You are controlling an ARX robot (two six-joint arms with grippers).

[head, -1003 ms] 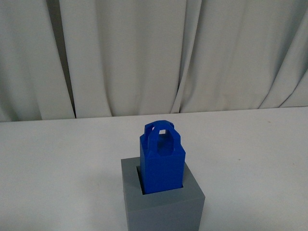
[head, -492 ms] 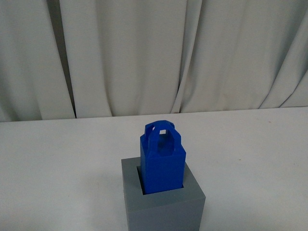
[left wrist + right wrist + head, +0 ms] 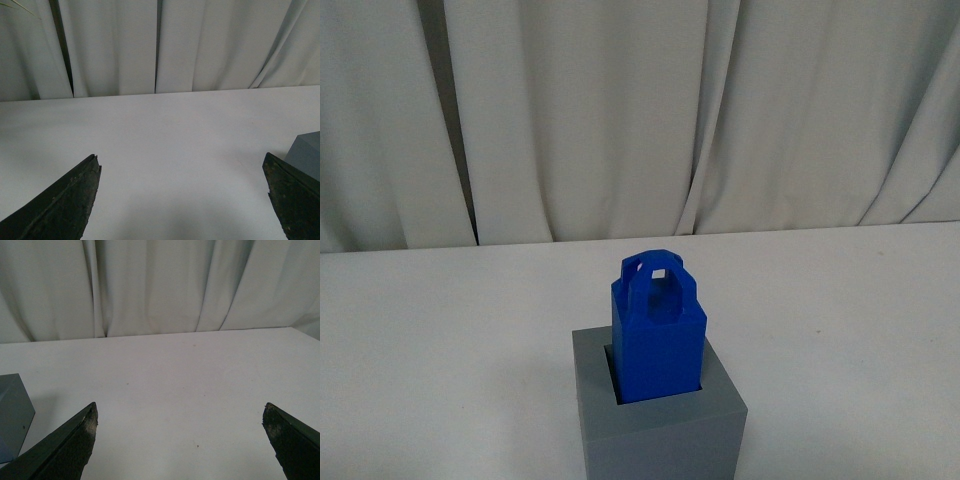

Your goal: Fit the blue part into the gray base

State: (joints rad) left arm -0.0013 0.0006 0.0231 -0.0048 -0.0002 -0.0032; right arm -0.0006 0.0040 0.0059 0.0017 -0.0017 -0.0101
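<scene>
In the front view the blue part (image 3: pixel 658 335) stands upright in the square recess of the gray base (image 3: pixel 660 430), its looped handle on top and much of its body above the rim. Neither arm shows in that view. My left gripper (image 3: pixel 182 165) is open over bare white table, with a corner of the gray base (image 3: pixel 306 154) at the frame's edge beside one finger. My right gripper (image 3: pixel 180 412) is open too, nothing between its fingers, and a corner of the gray base (image 3: pixel 12 415) shows at the other edge.
A white table (image 3: pixel 440 330) carries the base near its front middle. Pale grey curtains (image 3: pixel 620 110) hang along the table's far edge in all three views.
</scene>
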